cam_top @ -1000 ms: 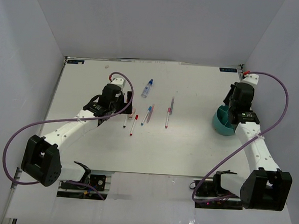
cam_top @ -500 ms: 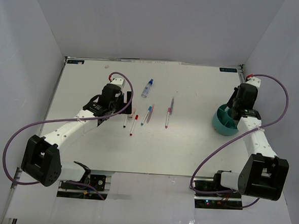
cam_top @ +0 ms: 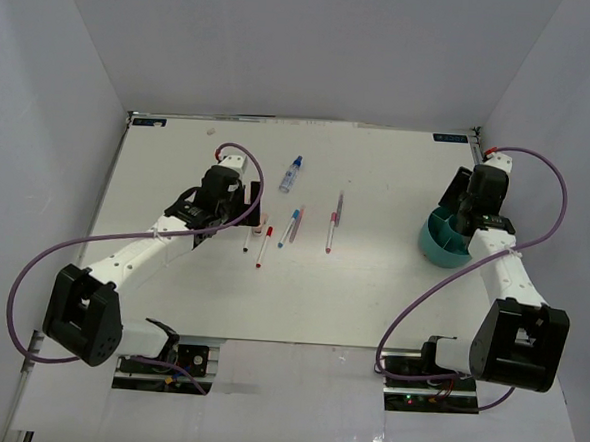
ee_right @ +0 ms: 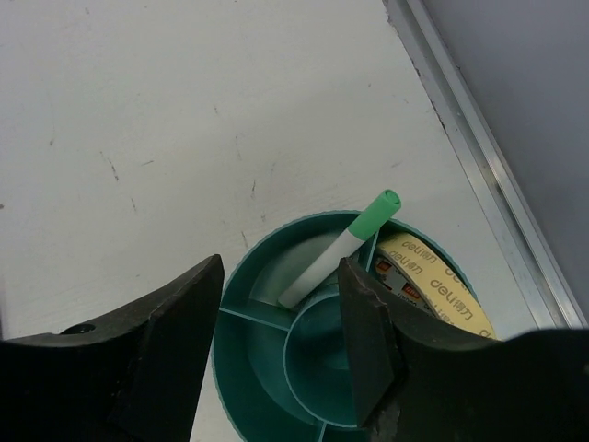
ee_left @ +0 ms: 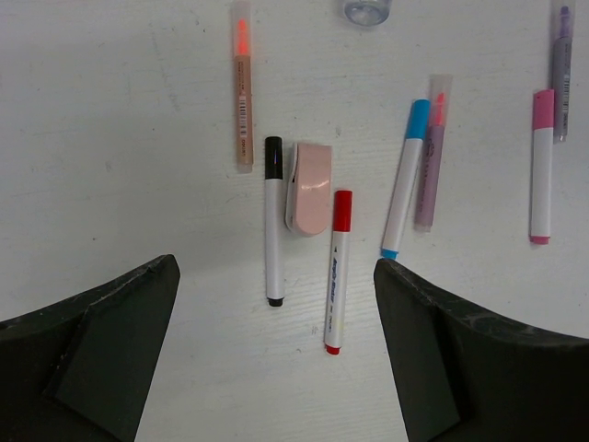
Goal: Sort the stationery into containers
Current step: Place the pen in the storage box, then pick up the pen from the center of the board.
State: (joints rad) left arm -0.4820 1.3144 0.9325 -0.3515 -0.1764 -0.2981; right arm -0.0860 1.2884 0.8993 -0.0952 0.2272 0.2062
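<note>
My right gripper (ee_right: 281, 267) hangs open over the teal container (ee_right: 253, 368), with nothing between its fingers. A green-capped pen (ee_right: 336, 258) lies loose in an outer compartment, its cap leaning on the rim. A yellowish tape ring (ee_right: 442, 290) fills the neighbouring compartment. My left gripper (ee_left: 276, 272) stands wide open above the table, over a black-capped pen (ee_left: 272, 230), a pink eraser (ee_left: 309, 187) and a red-capped pen (ee_left: 338, 267). To their right lie a blue-capped pen (ee_left: 405, 175) and a pink-capped pen (ee_left: 541, 166). The blue-capped bottle (cam_top: 292, 173) lies further back.
An orange highlighter (ee_left: 242, 92) and a purple one (ee_left: 431, 152) lie among the pens. The container (cam_top: 436, 248) sits near the table's right edge, close to the side wall and its metal rail (ee_right: 479, 157). Purple cables loop from both arms.
The right wrist has sunk lower above the container and its jaws have come apart. The left arm has not moved.
</note>
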